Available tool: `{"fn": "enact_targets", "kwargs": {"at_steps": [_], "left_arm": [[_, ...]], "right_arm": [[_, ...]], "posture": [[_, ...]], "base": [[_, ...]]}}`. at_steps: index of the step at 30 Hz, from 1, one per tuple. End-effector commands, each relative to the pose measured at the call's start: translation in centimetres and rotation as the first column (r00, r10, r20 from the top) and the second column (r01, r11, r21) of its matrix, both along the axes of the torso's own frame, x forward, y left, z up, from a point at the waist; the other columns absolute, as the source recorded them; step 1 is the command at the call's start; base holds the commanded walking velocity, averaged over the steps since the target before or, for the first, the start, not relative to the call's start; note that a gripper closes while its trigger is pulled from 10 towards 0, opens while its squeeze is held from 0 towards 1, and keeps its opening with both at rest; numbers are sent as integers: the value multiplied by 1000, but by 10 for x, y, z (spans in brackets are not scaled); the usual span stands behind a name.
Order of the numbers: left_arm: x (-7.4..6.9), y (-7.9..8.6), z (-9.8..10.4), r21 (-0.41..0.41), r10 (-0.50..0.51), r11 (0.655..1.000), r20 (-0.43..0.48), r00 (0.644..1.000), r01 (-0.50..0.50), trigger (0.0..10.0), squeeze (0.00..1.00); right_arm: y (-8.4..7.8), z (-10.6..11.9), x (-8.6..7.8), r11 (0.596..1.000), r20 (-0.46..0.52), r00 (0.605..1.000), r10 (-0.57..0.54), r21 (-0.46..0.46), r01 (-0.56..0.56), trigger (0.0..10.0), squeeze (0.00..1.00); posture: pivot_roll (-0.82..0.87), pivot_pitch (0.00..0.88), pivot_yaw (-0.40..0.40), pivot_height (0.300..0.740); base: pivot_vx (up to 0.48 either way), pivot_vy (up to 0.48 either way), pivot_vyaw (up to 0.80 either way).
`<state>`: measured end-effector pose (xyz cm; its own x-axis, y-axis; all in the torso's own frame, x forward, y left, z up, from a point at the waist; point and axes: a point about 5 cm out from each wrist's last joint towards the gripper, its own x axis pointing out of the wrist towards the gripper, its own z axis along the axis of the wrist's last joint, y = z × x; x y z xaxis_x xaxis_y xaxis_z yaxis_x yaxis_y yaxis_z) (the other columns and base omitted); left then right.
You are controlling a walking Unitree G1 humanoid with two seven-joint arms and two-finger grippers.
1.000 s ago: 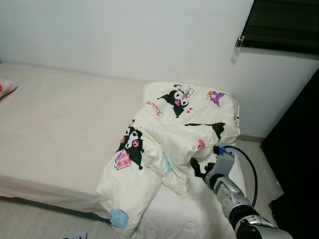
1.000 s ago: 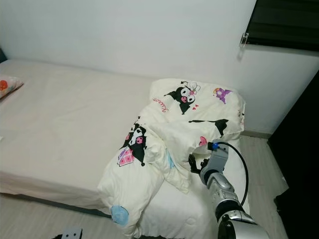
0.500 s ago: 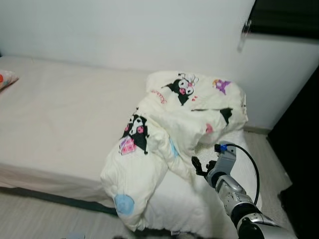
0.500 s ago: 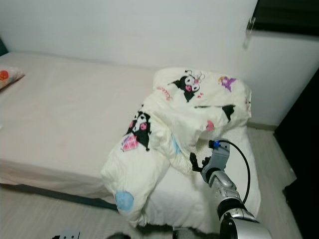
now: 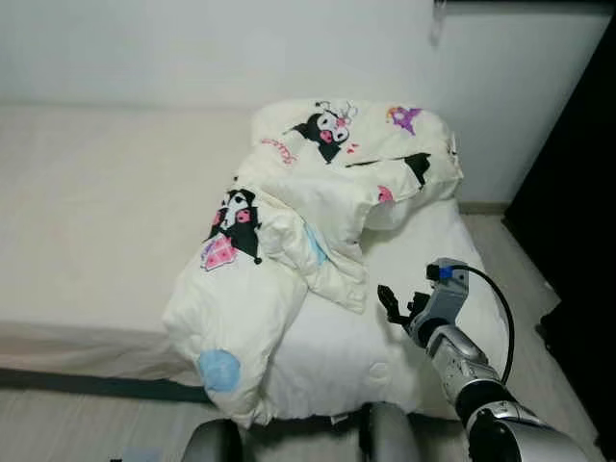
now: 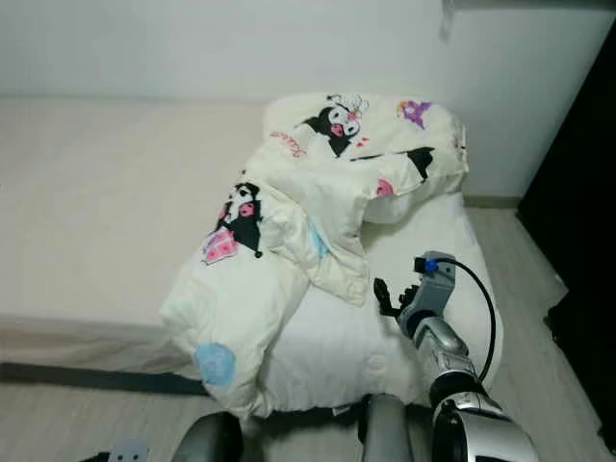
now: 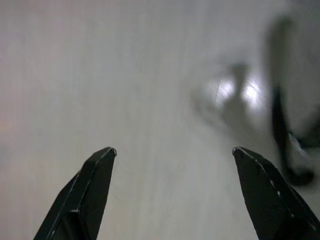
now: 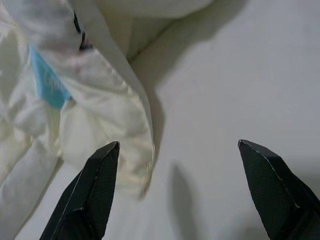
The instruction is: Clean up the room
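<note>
Just ahead of the right gripper [image 8: 177,192], fingers spread wide over the bed [image 5: 96,212], lies the quilt [image 8: 100,115] edge, seemingly lined up for grabbing.

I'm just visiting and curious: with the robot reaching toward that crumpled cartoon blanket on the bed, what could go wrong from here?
The right gripper hangs open beside the blanket's loose corner, not touching it, so it may close on the bed sheet instead or catch only a thin fold that slips. A lobe of the blanket already droops over the mattress edge; a tug could drag more toward the floor. The left gripper is open over the floor.
</note>
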<state>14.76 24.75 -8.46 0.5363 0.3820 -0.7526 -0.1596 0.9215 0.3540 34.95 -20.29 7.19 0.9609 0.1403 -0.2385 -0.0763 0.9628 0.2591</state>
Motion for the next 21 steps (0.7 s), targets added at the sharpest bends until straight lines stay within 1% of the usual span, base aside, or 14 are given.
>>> {"fn": "enact_targets", "kwargs": {"at_steps": [1, 2, 3, 4, 7, 8, 10, 12, 15, 16, 19, 21], "left_arm": [[5, 22, 9, 59, -4, 998, 10, 1000, 4, 10000, 0], [11, 36, 17, 95, -9, 995, 34, 999, 5, 10000, 0], [14, 43, 22, 117, -12, 993, 48, 999, 7, 10000, 0], [12, 48, 23, 132, -10, 991, 54, 999, 3, 10000, 0], [10, 51, 24, 140, -7, 990, 55, 998, -1, 10000, 0], [1, 57, 24, 150, -3, 989, 58, 998, -6, 10000, 0], [-1, 58, 24, 152, -3, 988, 58, 998, -6, 10000, 0], [-6, 61, 23, 154, 0, 988, 59, 998, -9, 10000, 0], [-10, 63, 23, 156, 1, 988, 58, 998, -10, 10000, 0], [-10, 63, 23, 156, 1, 988, 58, 998, -10, 10000, 0], [-14, 64, 23, 153, -1, 988, 49, 999, -6, 10000, 0], [-14, 64, 23, 153, -1, 988, 49, 999, -6, 10000, 0]], "right_arm": [[2, 6, 4, 1000, 32, 999, 18, 13, -18, 10000, 0], [7, 10, 7, 999, 41, 998, 45, 15, -46, 10000, 0], [10, 12, 8, 998, 45, 997, 63, 16, -64, 10000, 0], [14, 13, 9, 996, 46, 995, 86, 22, -87, 10000, 0], [17, 13, 10, 994, 47, 994, 100, 26, -101, 10000, 0], [26, 12, 10, 988, 45, 988, 150, 36, -152, 10000, 0], [28, 12, 10, 985, 45, 985, 166, 40, -168, 10000, 0], [35, 13, 11, 976, 56, 976, 212, 44, -215, 10000, 0], [39, 16, 12, 969, 62, 968, 243, 39, -245, 10000, 0], [39, 16, 12, 969, 62, 968, 243, 39, -245, 10000, 0], [36, 20, 15, 973, 48, 972, 229, -5, -229, 10000, 0], [36, 20, 15, 973, 48, 972, 229, -5, -229, 10000, 0]], "posture": [[-44, 168, 31, 520], [-18, 197, 47, 515], [-18, 197, 47, 510], [1, 215, 54, 505], [5, 221, 56, 500], [35, 253, 65, 490], [35, 253, 65, 485], [49, 275, 70, 485], [53, 282, 72, 485], [53, 282, 72, 485], [49, 288, 67, 485], [49, 288, 67, 485]], "base": [[0, 0, 0], [0, 0, 0], [0, 0, 0], [0, 0, 0], [0, 0, 0], [0, 0, 0], [0, 0, 0], [0, 0, 0], [0, 0, 0], [0, 0, 0], [0, 0, 0], [0, 0, 0]]}}
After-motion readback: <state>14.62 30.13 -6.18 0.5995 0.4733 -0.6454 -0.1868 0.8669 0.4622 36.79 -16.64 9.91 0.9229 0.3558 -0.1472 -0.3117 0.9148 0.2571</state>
